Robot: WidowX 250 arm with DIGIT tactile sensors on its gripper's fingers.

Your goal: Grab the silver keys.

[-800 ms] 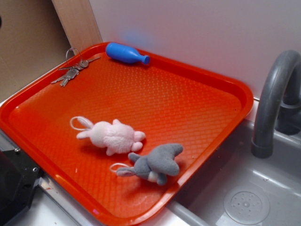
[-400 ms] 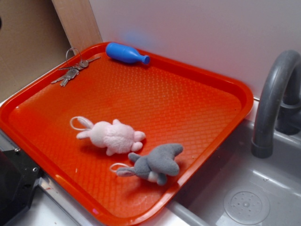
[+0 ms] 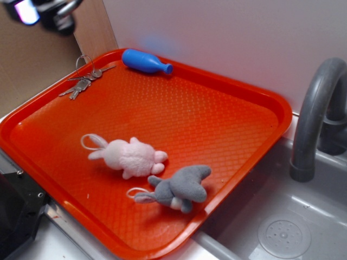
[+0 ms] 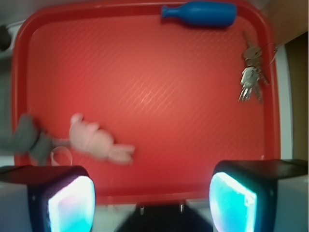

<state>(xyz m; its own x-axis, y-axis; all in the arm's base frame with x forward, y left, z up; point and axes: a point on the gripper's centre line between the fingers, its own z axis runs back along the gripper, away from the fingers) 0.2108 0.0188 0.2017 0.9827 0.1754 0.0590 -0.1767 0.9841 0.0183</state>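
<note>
While the gripper (image 4: 150,198) hangs high with jaws apart, the silver keys (image 3: 82,80) lie at the tray's (image 3: 255,157) upper-left corner, near a blue bottle (image 3: 145,60).

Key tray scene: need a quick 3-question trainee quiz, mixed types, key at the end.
1. True or false: the silver keys lie in a corner of the orange tray, close to the blue bottle.
2. Which plush lies nearer the tray's sink-side edge? A) the pink plush B) the grey plush
3. Fill in: in the wrist view, the pincer has its fingers spread wide with nothing between them, so it is ____.

Key
1. True; keys and bottle share the far corner near the wall.
2. B; the grey plush lies next to the edge by the sink.
3. Open; it sits far from the keys.
</note>
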